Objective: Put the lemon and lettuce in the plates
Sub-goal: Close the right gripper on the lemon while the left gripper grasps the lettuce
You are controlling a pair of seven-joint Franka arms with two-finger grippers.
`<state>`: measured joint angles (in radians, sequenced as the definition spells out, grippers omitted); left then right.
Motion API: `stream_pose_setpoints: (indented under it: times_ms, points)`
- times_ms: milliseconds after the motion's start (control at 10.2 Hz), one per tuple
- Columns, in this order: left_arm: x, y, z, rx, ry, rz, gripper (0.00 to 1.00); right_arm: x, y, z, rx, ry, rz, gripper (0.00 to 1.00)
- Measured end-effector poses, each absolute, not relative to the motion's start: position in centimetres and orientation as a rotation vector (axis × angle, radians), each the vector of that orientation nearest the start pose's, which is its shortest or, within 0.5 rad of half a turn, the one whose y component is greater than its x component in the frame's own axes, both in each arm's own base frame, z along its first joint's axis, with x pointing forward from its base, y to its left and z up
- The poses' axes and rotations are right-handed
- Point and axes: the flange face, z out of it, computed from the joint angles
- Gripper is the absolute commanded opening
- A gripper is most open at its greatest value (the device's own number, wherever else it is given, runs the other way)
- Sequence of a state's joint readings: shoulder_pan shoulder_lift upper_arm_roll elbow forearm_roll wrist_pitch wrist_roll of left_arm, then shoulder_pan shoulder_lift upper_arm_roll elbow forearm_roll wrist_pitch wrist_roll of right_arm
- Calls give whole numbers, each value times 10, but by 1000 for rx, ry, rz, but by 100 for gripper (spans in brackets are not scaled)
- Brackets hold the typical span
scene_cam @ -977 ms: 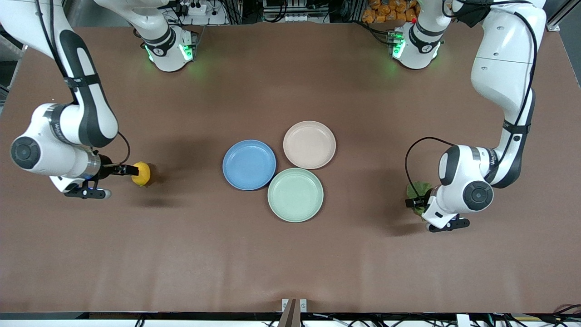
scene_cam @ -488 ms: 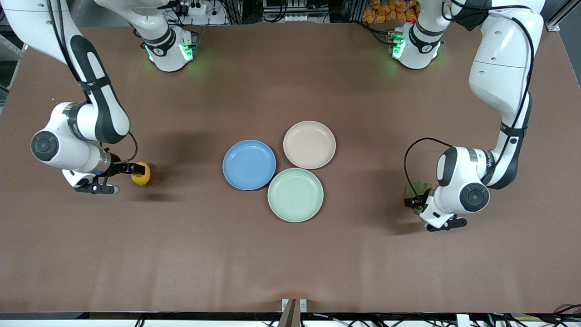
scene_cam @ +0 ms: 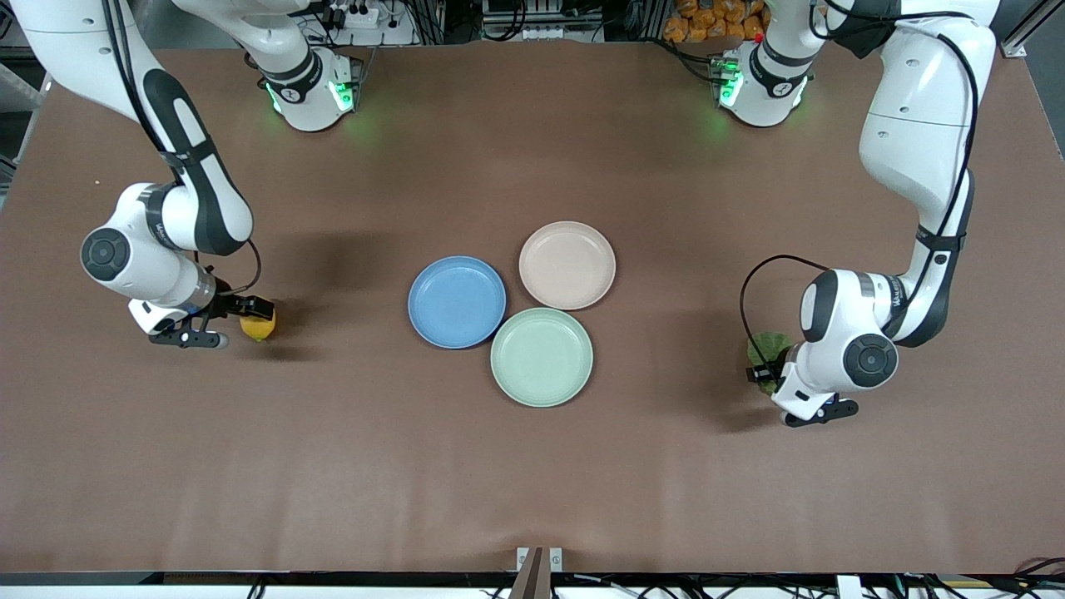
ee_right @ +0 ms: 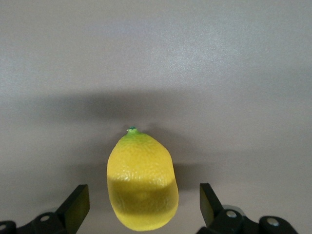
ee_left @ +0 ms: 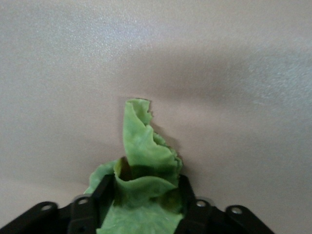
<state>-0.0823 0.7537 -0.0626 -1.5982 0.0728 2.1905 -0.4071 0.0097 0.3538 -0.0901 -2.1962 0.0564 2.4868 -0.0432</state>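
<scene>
The yellow lemon (scene_cam: 259, 328) lies on the table toward the right arm's end. My right gripper (scene_cam: 250, 319) is low around it and open. In the right wrist view the lemon (ee_right: 142, 185) sits between the two fingers with a gap on each side, midway in the gripper (ee_right: 144, 201). The crinkled green lettuce (scene_cam: 767, 346) lies toward the left arm's end. My left gripper (scene_cam: 762, 371) is closing on it. In the left wrist view both fingers of the gripper (ee_left: 142, 196) press the leaf (ee_left: 144, 146), whose tip points away along the table. The blue plate (scene_cam: 457, 301) and the beige-pink plate (scene_cam: 567, 264) are empty.
A mint-green plate (scene_cam: 542, 357), also empty, touches the other two plates at mid-table, nearest the front camera. The brown table surface (scene_cam: 532, 482) runs wide around the plates.
The right arm has drawn in and lowered, bringing its open fingers around the lemon. The left gripper has stayed at the lettuce, and the leaf looks more bunched between its fingers.
</scene>
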Motion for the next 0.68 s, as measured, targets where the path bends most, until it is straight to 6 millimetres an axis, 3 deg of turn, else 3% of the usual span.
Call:
stream_pose_setpoints:
  times_ms: [195,488,684]
  points:
    - [672,-100,179,-3055,-395,218,0,548,-45,205,-3137,123,75,100]
    - [675,-97,182,-3054,-409,204,0,542,-45,176,-3147,121,53,100]
    - [680,-102,194,-3071,-410,165,0,541,-43,166,-3149,113,60,100]
